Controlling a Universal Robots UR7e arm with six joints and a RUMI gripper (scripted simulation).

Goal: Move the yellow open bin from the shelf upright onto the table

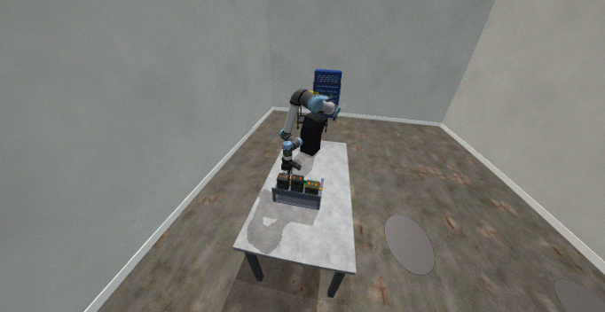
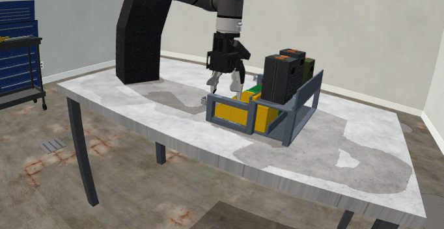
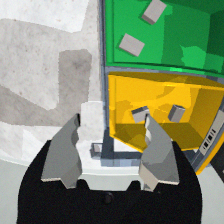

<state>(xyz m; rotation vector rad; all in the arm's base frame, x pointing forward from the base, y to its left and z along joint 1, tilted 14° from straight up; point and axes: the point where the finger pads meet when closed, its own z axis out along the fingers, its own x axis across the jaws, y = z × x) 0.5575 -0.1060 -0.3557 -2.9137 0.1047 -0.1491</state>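
The yellow open bin (image 2: 232, 113) (image 3: 150, 97) sits in the low grey-blue shelf frame (image 2: 304, 90) (image 1: 297, 198) on the table. Two small grey parts (image 3: 175, 112) lie inside it. My gripper (image 2: 225, 92) (image 3: 112, 114) (image 1: 288, 171) is open and points down over the bin's near end. One finger is outside the shelf rail and the other is inside the yellow bin, so the fingers straddle the bin's end wall. They hold nothing.
A green bin (image 3: 160, 40) (image 2: 257, 88) with grey parts sits beside the yellow one. Two tall black boxes (image 2: 281, 75) stand in the shelf behind. The arm's black pedestal (image 2: 140, 34) stands at the table's (image 2: 358, 132) far end. A blue tool cabinet (image 1: 327, 82) stands by the wall.
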